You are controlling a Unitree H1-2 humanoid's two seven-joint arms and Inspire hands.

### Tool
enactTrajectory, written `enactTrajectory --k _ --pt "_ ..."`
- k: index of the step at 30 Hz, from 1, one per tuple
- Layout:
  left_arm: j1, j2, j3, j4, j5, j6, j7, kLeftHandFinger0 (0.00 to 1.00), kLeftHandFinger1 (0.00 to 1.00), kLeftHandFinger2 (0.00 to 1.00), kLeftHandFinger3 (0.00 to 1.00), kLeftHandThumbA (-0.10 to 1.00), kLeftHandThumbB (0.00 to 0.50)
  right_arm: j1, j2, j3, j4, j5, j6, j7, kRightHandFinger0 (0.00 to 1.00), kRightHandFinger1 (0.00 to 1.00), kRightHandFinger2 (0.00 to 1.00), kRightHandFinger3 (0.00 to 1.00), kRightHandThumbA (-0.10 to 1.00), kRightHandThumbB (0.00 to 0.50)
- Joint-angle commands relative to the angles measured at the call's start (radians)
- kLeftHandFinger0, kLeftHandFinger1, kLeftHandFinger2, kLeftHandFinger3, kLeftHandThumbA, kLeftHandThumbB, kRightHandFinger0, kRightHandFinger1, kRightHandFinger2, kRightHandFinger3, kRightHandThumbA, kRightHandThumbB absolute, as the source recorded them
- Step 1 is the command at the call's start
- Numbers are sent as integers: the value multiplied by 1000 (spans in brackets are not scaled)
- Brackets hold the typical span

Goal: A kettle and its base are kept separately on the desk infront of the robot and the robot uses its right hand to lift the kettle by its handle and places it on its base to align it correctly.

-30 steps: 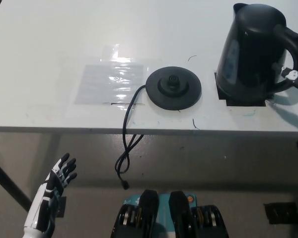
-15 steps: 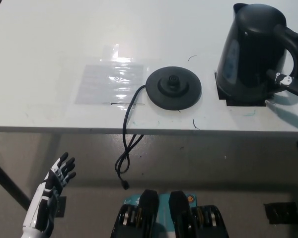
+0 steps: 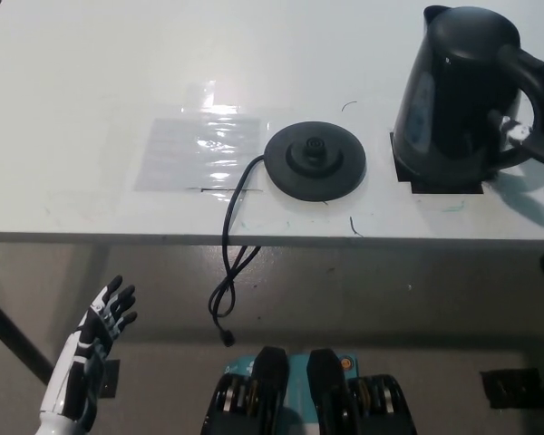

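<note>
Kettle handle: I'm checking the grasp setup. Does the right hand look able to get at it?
Probably yes. The right hand is already at the kettle handle at the picture's right edge, with nothing between them; a closed grip cannot be confirmed.

1. Kettle (image 3: 458,86): black plastic by the look of it, smooth, with a soft sheen on the body and lid.
2. Base (image 3: 315,162): black plastic, smooth, semi-matt, with a faint highlight on the raised centre.
3. Cord (image 3: 231,245): black, rubbery-looking sheath, matt.
4. Desk (image 3: 91,109): white top, smooth, lightly glossy, with faint scuffs and pen marks.
5. Film patch (image 3: 199,149): clear plastic sheet taped flat on the desk, wrinkled, strongly reflective.
6. Left hand (image 3: 104,322): white and black hard plastic shells, smooth.
7. Right hand (image 3: 535,140): black, matt; material cannot be told.
8. Floor (image 3: 390,308): grey, dull, speckled, looks like concrete.
</note>
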Motion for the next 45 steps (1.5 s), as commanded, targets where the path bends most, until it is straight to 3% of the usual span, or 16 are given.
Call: enactTrajectory --k 1,3,4,6,12,16,18,19,21,23,27,32,34,35,39,45 --pt "-12 18 2 -8 -5 -42 -15 1000 1000 1000 1000 1000 218 -112 -21 25 6 -73 189 -61 3 60 197 268 168 165" --pt "-14 17 2 -11 -8 -40 -15 1000 1000 1000 1000 1000 231 -147 -27 43 52 -109 226 -82 0 161 432 345 75 171" --pt "-15 18 3 -13 -6 -32 -14 1000 1000 1000 1000 1000 235 -166 -37 60 87 -128 238 -81 0 297 624 541 71 158" --pt "-19 22 2 -7 -5 -37 -17 1000 1000 1000 1000 1000 231 -189 -52 79 145 -142 250 -75 34 434 742 671 70 153" --pt "-30 25 5 -11 -20 -35 -22 1000 1000 1000 1000 1000 230 -217 -71 78 260 -119 238 -65 0 371 655 616 70 167" --pt "-34 29 8 -9 -27 -38 -23 1000 1000 1000 1000 1000 193 -210 -72 84 261 -133 226 -84 101 485 774 684 69 163" --pt "-33 29 8 -9 -27 -40 -24 1000 1000 1000 1000 1000 183 -199 -72 84 241 -135 210 -88 76 468 766 670 35 172" --pt "-33 29 8 -8 -31 -39 -25 1000 1000 1000 1000 1000 190 -193 -66 74 235 -130 179 -102 48 441 736 636 -78 222" --pt "-34 26 8 -10 -28 -35 -22 1000 1000 1000 1000 1000 201 -184 -53 51 222 -116 121 -127 1 367 679 614 -100 231" --pt "-35 28 7 -7 -21 -34 -23 1000 1000 1000 1000 1000 196 -177 -33 21 198 -90 69 -144 0 335 662 634 -100 211" --pt "-31 29 8 -9 -16 -29 -24 1000 1000 1000 1000 1000 184 -163 23 -54 106 -21 -2 -144 0 306 747 751 -100 184" --pt "-31 30 7 0 -18 -39 -29 1000 1000 1000 1000 1000 166 -162 69 -126 29 42 -51 -121 0 295 758 675 -100 170" --pt "-31 30 7 3 -20 -44 -31 1000 1000 1000 1000 1000 155 -172 95 -165 -13 79 -59 -121 0 185 615 460 -100 169" --pt "-30 29 7 2 -20 -44 -30 1000 1000 1000 1000 1000 155 -173 98 -170 -18 80 -57 -121 0 164 595 419 -100 166" --pt "-28 27 8 -4 -24 -38 -28 1000 1000 1000 1000 1000 155 -190 124 -208 -48 107 -61 -124 0 79 485 344 -100 158" --pt "-25 26 8 -6 -23 -35 -27 1000 1000 1000 1000 1000 134 -209 151 -241 -62 131 -89 -128 0 82 485 296 -100 161"
